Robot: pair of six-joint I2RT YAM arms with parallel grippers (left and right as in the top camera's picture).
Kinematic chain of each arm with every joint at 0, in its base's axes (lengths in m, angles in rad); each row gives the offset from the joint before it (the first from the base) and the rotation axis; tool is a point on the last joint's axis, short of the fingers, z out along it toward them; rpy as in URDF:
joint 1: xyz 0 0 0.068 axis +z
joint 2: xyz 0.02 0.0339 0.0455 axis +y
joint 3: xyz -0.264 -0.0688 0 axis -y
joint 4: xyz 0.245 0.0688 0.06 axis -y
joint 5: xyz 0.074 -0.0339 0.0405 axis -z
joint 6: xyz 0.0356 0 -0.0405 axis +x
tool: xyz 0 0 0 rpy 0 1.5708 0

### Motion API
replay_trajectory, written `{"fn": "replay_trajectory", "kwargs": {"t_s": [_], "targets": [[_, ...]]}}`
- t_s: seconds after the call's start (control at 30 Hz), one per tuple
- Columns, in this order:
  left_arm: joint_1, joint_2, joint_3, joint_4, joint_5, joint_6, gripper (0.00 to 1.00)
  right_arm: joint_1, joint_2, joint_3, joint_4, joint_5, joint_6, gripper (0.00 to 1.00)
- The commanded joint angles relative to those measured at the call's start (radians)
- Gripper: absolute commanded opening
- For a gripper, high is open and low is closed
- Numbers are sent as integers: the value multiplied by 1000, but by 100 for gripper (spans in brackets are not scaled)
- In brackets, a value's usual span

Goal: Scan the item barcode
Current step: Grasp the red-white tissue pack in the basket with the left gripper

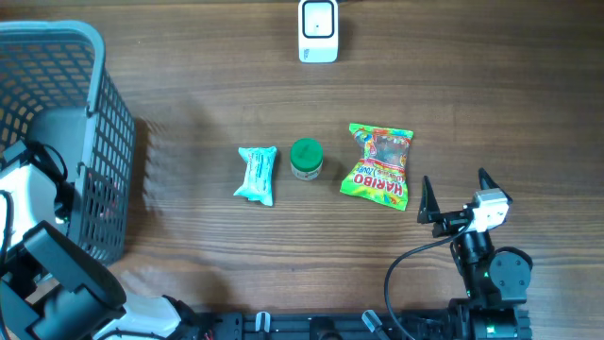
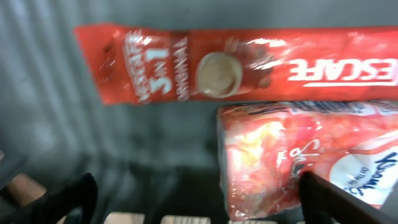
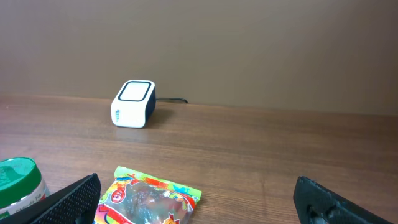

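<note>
Nescafe sachet (image 2: 236,65), left wrist view only

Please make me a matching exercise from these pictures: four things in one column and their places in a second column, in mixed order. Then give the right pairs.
Things:
1. scanner
2. Haribo bag
3. jar
4. Nescafe sachet

Places:
A. inside the basket
B. between the teal packet and the Haribo bag
C. alone, far from the row of items
D. nearest the right gripper

Pairs: 1-C, 2-D, 3-B, 4-A
</note>
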Motion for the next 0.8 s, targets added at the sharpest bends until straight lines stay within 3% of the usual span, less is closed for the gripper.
{"fn": "replay_trajectory", "kwargs": {"t_s": [0.0, 0.03, 0.13, 0.17, 0.2, 0.4, 0.57, 0.77], "targets": [[-3, 13, -26, 34, -59, 3, 89, 4, -5, -1, 3, 10, -4, 100], [-3, 14, -26, 43, -59, 3, 83, 4, -5, -1, 3, 10, -4, 100], [-3, 14, -26, 85, -59, 3, 33, 4, -5, -1, 3, 10, -4, 99], [-3, 14, -26, 90, -59, 3, 23, 4, -5, -1, 3, 10, -4, 100], [-3, 14, -26, 100, -59, 3, 4, 4, -5, -1, 3, 10, -3, 100], [-3, -32, 16, 84, -58, 3, 4, 4, -5, -1, 3, 10, -4, 100], [-3, -266, 184, 16, -13, 29, 4, 4, -5, -1, 3, 10, -4, 100], [-4, -510, 190, 16, 58, 30, 4, 4, -5, -1, 3, 10, -4, 100]]}}
